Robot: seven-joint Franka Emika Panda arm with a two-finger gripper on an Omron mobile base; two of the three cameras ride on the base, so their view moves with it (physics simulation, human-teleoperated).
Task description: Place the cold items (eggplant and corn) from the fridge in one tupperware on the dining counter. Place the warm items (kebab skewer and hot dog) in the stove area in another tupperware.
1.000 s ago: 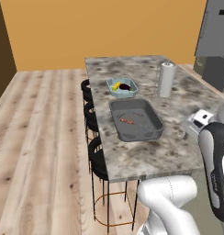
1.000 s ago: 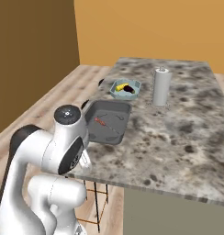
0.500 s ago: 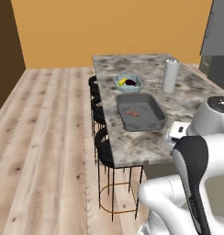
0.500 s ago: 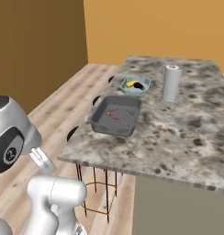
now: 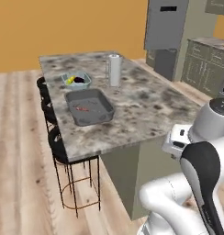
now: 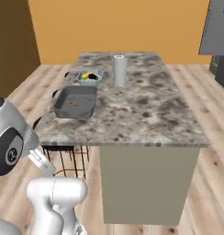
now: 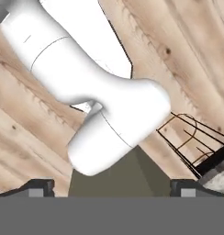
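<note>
Tupperware comes in two here: a small teal tupperware (image 5: 76, 81) sits on the counter (image 5: 146, 103), and you can see something yellow and something dark purple inside it, likely the corn and eggplant. Just beside it, toward the arm, lies a larger grey tupperware (image 5: 89, 107) with a thin reddish piece (image 5: 83, 109) in it; you cannot tell from here whether that is the skewer or the hot dog. A paper towel roll (image 5: 114, 69) stands upright on the counter near the teal tupperware, further in from the stool side. Black stools (image 5: 56, 143) line the counter edge next to both containers. Your end effector (image 7: 112, 190) hangs off the counter, aimed at the wooden floor (image 7: 187, 50), its tips spread wide with nothing between them.
</note>
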